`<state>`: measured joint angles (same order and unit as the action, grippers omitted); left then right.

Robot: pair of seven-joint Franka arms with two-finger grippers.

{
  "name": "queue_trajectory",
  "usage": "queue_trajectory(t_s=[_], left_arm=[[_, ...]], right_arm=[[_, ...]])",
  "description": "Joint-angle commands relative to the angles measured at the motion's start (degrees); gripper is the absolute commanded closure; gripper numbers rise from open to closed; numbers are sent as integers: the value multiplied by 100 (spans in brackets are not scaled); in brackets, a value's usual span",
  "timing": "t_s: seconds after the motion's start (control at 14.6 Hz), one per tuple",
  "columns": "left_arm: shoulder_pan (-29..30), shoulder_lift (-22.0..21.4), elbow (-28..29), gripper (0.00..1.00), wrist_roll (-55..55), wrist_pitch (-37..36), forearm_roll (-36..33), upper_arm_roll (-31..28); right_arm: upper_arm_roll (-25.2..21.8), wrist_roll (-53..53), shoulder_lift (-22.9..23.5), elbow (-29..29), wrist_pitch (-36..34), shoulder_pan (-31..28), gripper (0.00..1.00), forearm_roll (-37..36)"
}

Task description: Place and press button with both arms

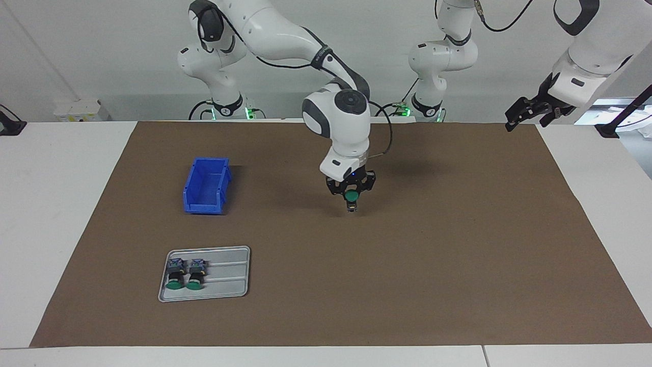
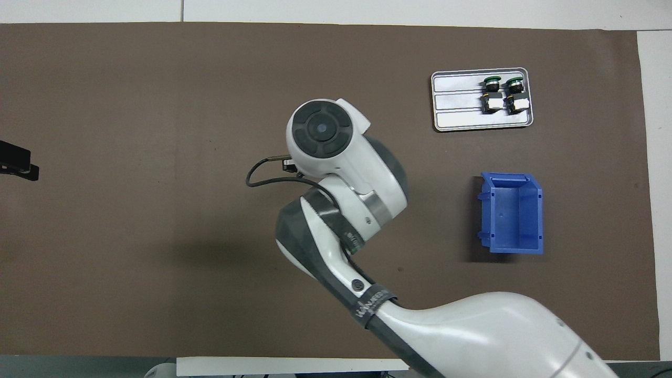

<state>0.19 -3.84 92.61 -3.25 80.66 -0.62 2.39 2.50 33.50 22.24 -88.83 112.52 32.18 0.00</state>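
White table against a pale wall, spread with a brown mat across nearly the whole top. Over the middle of that mat, the right arm bent down from its base, wrist pointing straight at the surface, the right gripper low above the mat and clamped on the button, green cap turned toward the facing camera, body pinched between the fingertips; from overhead, gripper and button both hidden under the wrist housing. The button's lower end hangs clear of the mat. Toward the right arm's end of the table, a blue bin, open side up. Farther from the robots than the bin, a grey tray with two more buttons lying side by side at one end, green caps pointing away from the robots, terminal blocks toward them. At the left arm's end, the left arm waiting, raised over the mat's edge, the left gripper with fingers apart and nothing between them; overhead, only its dark tip in view at the frame's edge.
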Motion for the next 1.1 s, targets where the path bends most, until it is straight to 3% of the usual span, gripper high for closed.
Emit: queue_trajectory(t_s=[0.0, 0.21, 0.34, 0.62, 1.03], left_arm=[[-63, -126, 117, 0, 34, 2, -70, -19], [-194, -126, 117, 0, 17, -15, -70, -11], [-195, -126, 117, 0, 17, -6, -70, -11], [-143, -126, 117, 0, 17, -6, -70, -28], [-116, -126, 117, 0, 17, -6, -70, -72]], right_arm=[[75, -649, -1314, -1282, -309, -772, 100, 88], [75, -2017, -2458, -2478, -248, -1949, 100, 106], [75, -2802, -2881, -2901, -309, -2495, 100, 106], [66, -3630, -3172, -3613, 23, -3226, 100, 115], [57, -3929, -3234, -4483, 848, -3332, 100, 106]])
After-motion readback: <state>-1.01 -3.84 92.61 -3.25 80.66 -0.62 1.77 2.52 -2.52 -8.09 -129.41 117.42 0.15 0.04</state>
